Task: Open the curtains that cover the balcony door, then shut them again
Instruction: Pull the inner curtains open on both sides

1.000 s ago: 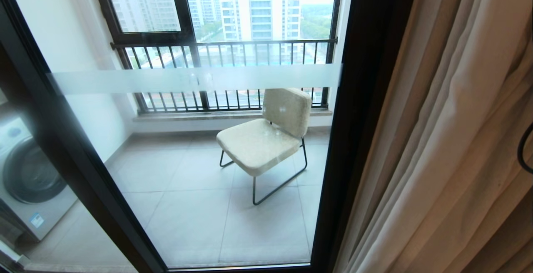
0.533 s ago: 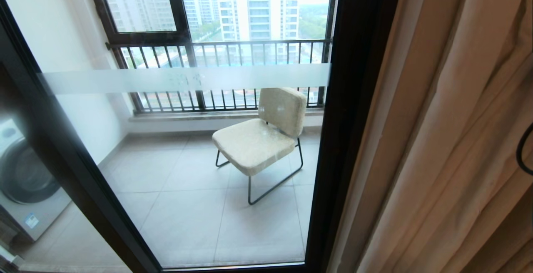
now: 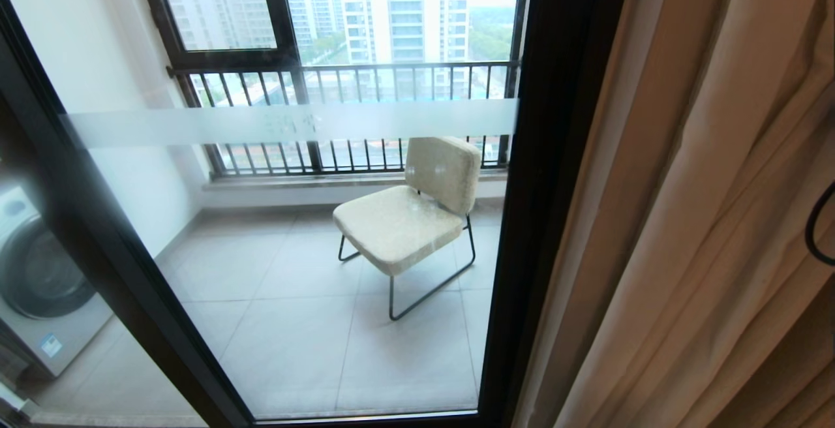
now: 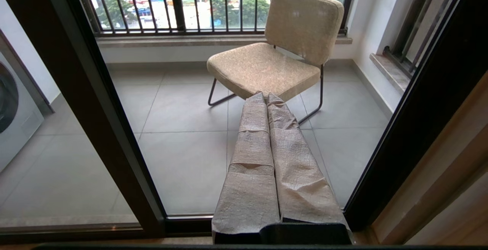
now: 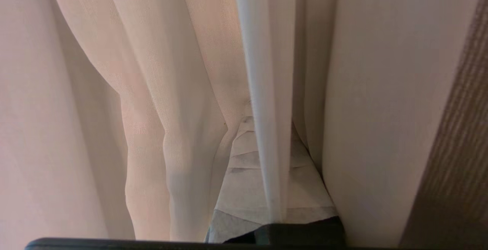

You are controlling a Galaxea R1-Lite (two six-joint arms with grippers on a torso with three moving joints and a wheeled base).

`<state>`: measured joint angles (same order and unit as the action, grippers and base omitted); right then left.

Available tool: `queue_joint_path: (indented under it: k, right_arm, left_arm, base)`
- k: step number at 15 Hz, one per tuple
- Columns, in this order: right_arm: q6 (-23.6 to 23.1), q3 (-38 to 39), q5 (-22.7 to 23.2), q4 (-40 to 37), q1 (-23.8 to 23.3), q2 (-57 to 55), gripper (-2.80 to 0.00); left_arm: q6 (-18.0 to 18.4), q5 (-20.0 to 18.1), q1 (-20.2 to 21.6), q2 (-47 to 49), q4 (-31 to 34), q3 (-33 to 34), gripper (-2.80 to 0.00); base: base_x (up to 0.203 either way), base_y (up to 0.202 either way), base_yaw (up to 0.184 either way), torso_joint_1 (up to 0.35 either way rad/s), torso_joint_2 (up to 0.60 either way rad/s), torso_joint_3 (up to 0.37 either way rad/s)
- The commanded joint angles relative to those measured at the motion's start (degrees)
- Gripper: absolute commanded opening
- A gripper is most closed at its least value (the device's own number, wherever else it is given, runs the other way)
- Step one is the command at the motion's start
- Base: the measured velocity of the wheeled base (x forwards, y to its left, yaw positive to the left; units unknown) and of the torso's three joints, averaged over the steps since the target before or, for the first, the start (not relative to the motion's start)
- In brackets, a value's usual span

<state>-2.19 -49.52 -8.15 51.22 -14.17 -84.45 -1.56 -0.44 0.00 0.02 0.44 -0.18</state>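
The balcony door [image 3: 313,252] stands uncovered, with clear glass in a dark frame [image 3: 541,186] and a frosted band across it. The curtains [image 3: 704,219] hang bunched at the right of the head view, beige drape over pale folds. Neither gripper shows in that view. My right gripper [image 5: 267,122] is deep among the cream sheer folds [image 5: 167,128], shut, with one white fold [image 5: 263,90] running down between its taped fingers. The brown woven drape [image 5: 450,147] hangs beside it. My left gripper [image 4: 265,96] is shut on nothing and points at the door glass low down.
Behind the glass are a beige chair [image 3: 404,219] on grey tiles, a washing machine [image 3: 39,284] at the left, and a barred window [image 3: 352,76] at the back. A dark cable loop [image 3: 815,226] shows at the right edge against the curtains.
The whole head view slid slightly left between one second and half a second ago, so the camera moved. It has held still since. The curtains stay bunched at the right.
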Motion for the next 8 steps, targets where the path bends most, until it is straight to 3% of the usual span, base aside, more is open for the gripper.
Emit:
queue_joint_path:
  k: [1, 5, 8]
  right_arm:
    - [0.0, -1.7, 0.0, 0.5, -1.5, -1.5, -2.8]
    - [0.1, -5.8, 0.6, 0.5, -7.8, -4.8, -2.8]
    - [1.4, -7.1, 4.8, 0.6, -14.7, -6.7, -2.8]
  left_arm:
    - [0.0, 0.0, 0.0, 0.0, 0.0, 0.0, -2.8]
    - [0.0, 0.0, 0.0, 0.0, 0.0, 0.1, -2.8]
    - [0.0, 0.0, 0.0, 0.0, 0.0, 0.0, -2.8]
  base:
    - [0.0, 0.0, 0.0, 0.0, 0.0, 0.0]
    - [0.0, 0.0, 0.0, 0.0, 0.0, 0.0]
    - [0.0, 0.0, 0.0, 0.0, 0.0, 0.0]
